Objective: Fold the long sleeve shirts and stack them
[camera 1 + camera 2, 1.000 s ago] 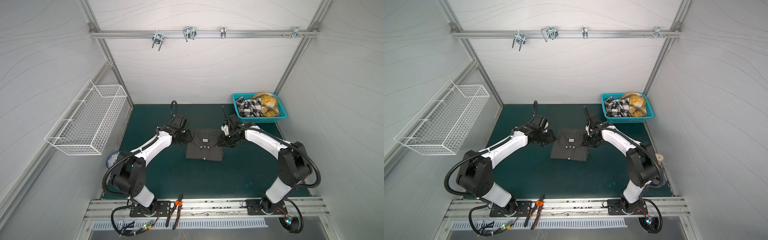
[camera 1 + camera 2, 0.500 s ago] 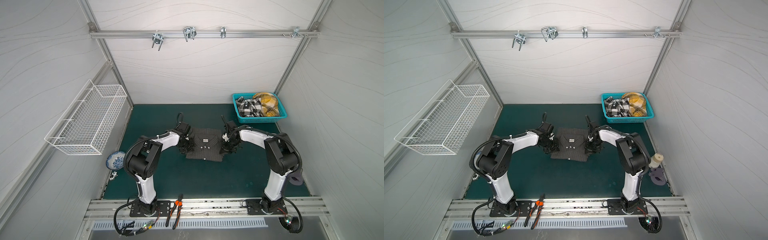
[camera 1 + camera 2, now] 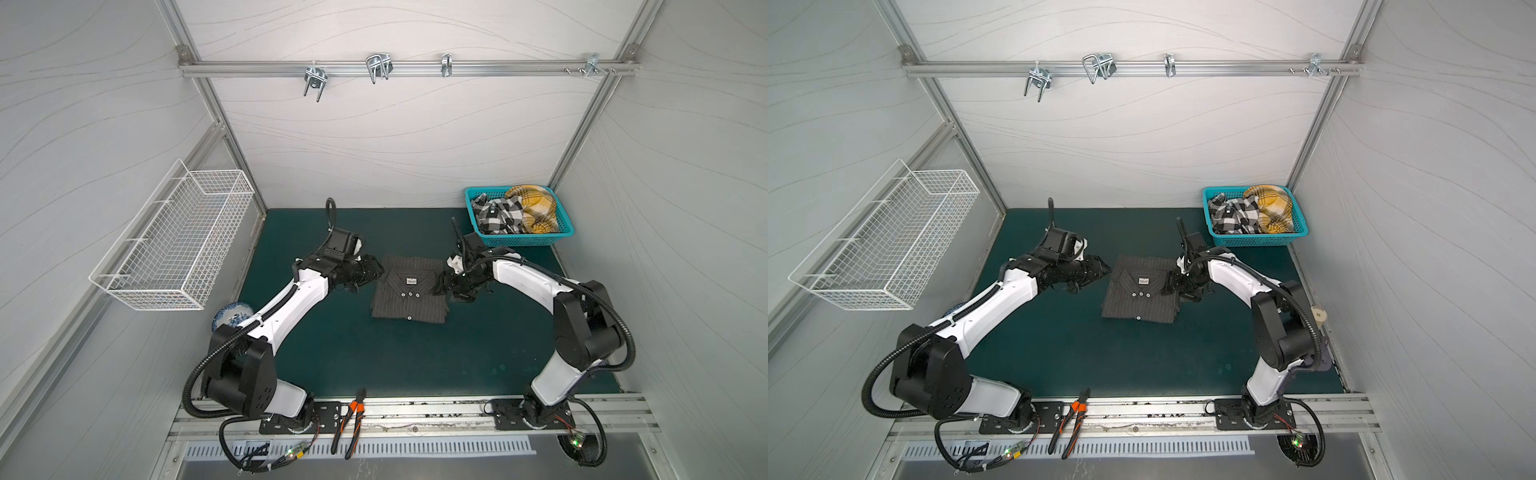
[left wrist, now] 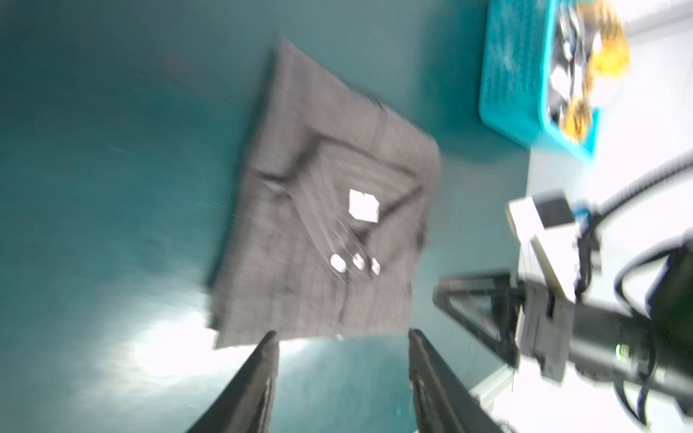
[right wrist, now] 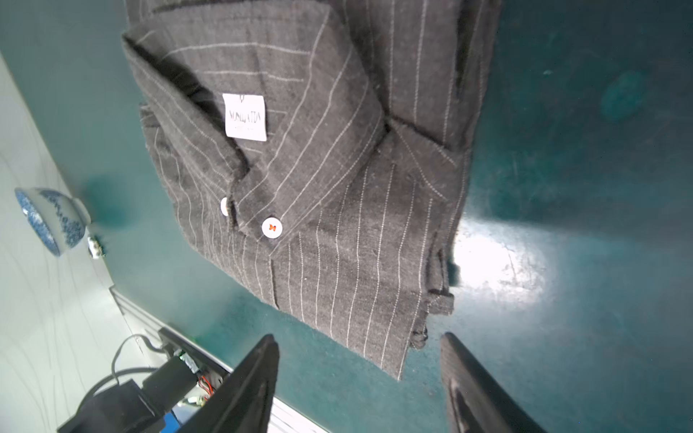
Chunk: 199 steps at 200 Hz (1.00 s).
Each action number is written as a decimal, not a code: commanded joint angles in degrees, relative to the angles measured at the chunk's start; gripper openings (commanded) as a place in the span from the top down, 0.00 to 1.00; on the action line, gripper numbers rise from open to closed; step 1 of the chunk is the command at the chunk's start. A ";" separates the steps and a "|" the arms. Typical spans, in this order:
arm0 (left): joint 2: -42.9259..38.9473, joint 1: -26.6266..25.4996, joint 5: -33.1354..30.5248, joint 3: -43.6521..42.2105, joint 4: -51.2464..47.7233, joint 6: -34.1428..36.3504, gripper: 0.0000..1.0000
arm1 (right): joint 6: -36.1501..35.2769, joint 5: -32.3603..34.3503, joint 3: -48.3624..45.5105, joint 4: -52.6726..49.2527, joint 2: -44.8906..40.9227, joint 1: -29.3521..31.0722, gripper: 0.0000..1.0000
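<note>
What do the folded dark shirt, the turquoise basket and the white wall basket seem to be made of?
Shirt: probably woven wool-like cloth, matte, with fuzzy fibres at its edges. Turquoise basket: likely moulded plastic; its walls are a fine lattice. Wall basket: apparently white-coated metal wire, a thin open grid.

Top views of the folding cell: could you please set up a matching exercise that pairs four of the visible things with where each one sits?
Things
1. grey pinstriped shirt
2. teal basket
3. white wire basket
4. orange-handled pliers

Places
A. hung on the left wall
B. folded flat in the middle of the green mat
C. lying on the front rail
D. at the mat's far right corner, holding crumpled clothes

Pairs: 1-B, 2-D, 3-A, 4-C
</note>
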 commanded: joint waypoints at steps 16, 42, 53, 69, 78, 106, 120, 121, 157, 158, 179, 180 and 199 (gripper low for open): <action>4.07 6.67 6.21 -4.48 -0.08 2.35 0.26 | 0.18 -3.48 -1.55 1.22 0.37 -0.79 0.29; 5.49 6.84 7.01 -4.54 1.14 2.01 0.25 | 1.30 -4.46 -2.57 2.74 0.59 -1.95 0.33; 5.99 6.87 7.53 -4.64 1.86 1.55 0.24 | 1.41 -3.82 -2.71 2.92 0.62 -2.00 0.33; 7.34 6.85 7.84 -4.74 3.39 1.31 0.22 | 1.72 -3.51 -2.96 3.52 1.38 -2.00 0.33; 9.06 6.78 7.80 -4.01 3.00 1.49 0.22 | 1.96 -3.61 -3.02 3.85 2.09 -2.01 0.33; 12.75 6.80 9.07 -3.61 5.16 0.49 0.22 | 3.26 -4.22 -3.33 5.71 3.40 -1.50 0.34; 14.13 6.80 9.28 -3.44 5.83 -0.07 0.22 | 3.38 -4.15 -3.24 5.76 4.05 -1.14 0.35; 14.25 6.80 9.33 -3.44 5.95 -0.06 0.22 | 3.45 -4.15 -3.20 5.74 4.08 -1.13 0.35; 16.11 6.36 10.17 -3.85 8.35 -1.10 0.23 | 3.40 -3.01 -2.53 4.86 5.68 -0.73 0.33; 16.16 6.36 10.17 -3.87 8.35 -1.07 0.23 | 3.42 -3.01 -2.53 4.90 5.68 -0.71 0.33; 17.51 5.58 9.86 -3.46 8.34 -0.98 0.25 | 3.54 -4.01 -2.39 5.87 6.67 -0.35 0.33; 17.61 5.53 9.84 -3.45 8.34 -1.01 0.25 | 3.53 -4.08 -2.42 5.92 6.75 -0.30 0.34; 18.75 4.96 9.56 -3.18 8.39 -1.02 0.27 | 4.20 -5.95 -2.16 6.97 7.34 0.71 0.39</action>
